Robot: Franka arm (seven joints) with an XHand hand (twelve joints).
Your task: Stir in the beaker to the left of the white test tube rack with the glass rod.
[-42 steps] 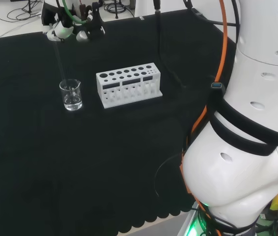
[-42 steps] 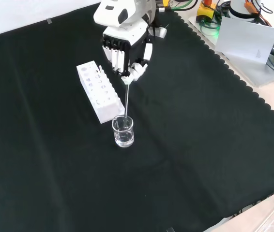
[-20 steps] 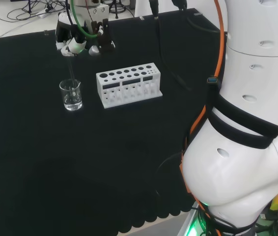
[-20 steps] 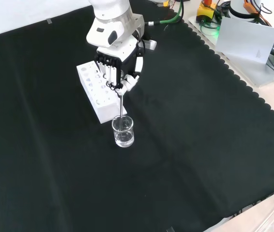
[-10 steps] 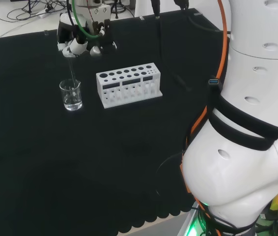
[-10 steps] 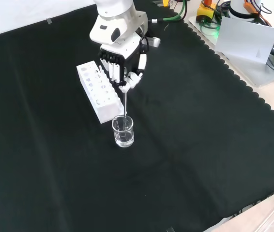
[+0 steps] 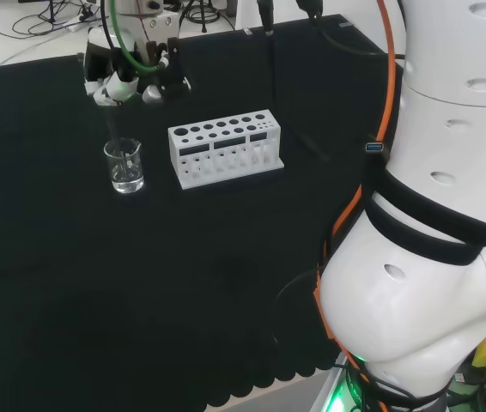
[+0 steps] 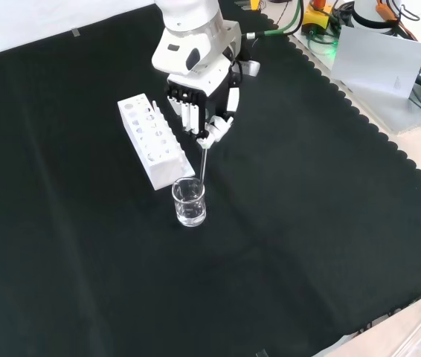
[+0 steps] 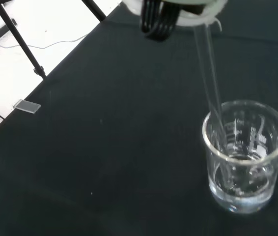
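A small clear beaker (image 7: pixel 125 166) (image 8: pixel 189 202) (image 9: pixel 247 155) with a little clear liquid stands on the black cloth, left of the white test tube rack (image 7: pixel 224 148) (image 8: pixel 153 141) in the head view. The hand (image 7: pixel 131 75) (image 8: pixel 201 104) hangs above the beaker, its fingers curled round the top of a thin glass rod (image 7: pixel 114 129) (image 8: pixel 204 163) (image 9: pixel 210 93). The rod slants down into the beaker, and in the wrist view its lower end sits in the liquid near the beaker's wall.
The arm's white links (image 7: pixel 432 215) take up the head view's right side, with an orange cable (image 7: pixel 380 120) along them. A grey sheet (image 8: pixel 378 63) and cables lie beyond the cloth's scalloped edge at the front view's upper right.
The hand has swung left in the head view and right and down in the front view, tilting the rod the other way while its lower end stays in the beaker.
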